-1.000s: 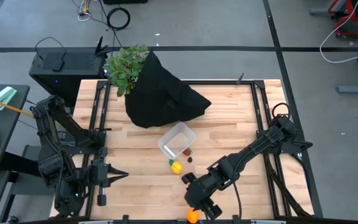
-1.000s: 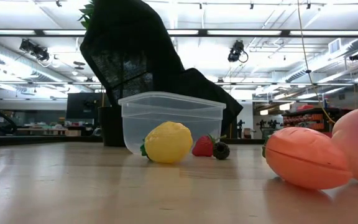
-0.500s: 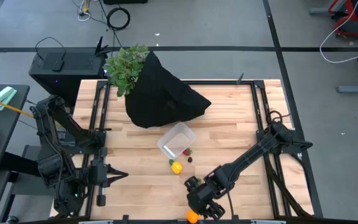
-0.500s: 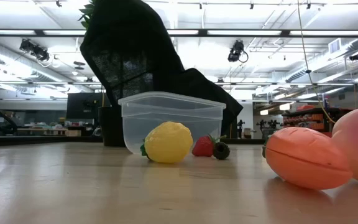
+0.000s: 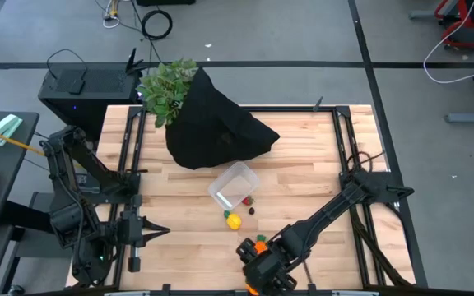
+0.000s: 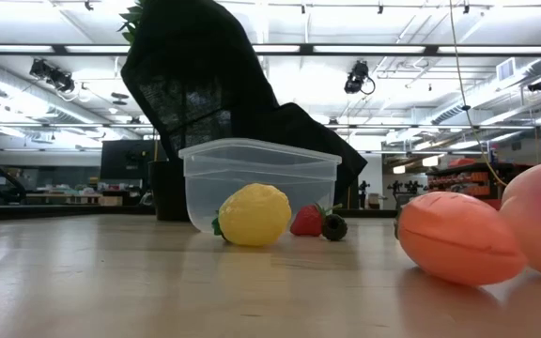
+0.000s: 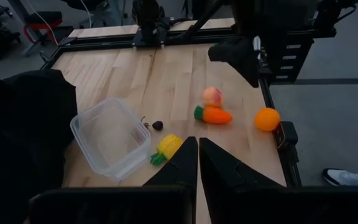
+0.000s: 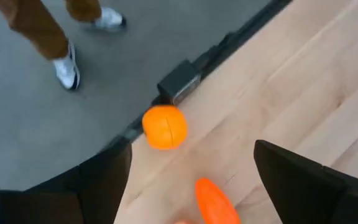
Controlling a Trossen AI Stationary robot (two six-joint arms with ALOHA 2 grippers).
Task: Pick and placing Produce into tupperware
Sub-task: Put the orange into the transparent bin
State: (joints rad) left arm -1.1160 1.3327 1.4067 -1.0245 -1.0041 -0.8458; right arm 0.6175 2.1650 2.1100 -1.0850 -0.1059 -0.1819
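Right gripper (image 5: 263, 267) well above table's near edge, fingers (image 8: 303, 180) spread wide, gripping nothing, directly above carrot (image 7: 215, 115); orange ball (image 8: 165, 126) just beside, at table rim. Left gripper (image 7: 197, 163) parked at left side, pressed shut. Tupperware (image 5: 234, 185) mid-table, empty; yellow piece (image 5: 234, 220) and berries (image 6: 321, 223) just beside.

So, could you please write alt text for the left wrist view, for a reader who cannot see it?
The empty clear tupperware sits on the wooden table beside a black cloth, with a yellow piece and dark berry next to it. Farther off lie a carrot, a pink-red fruit and an orange ball, under the right arm.
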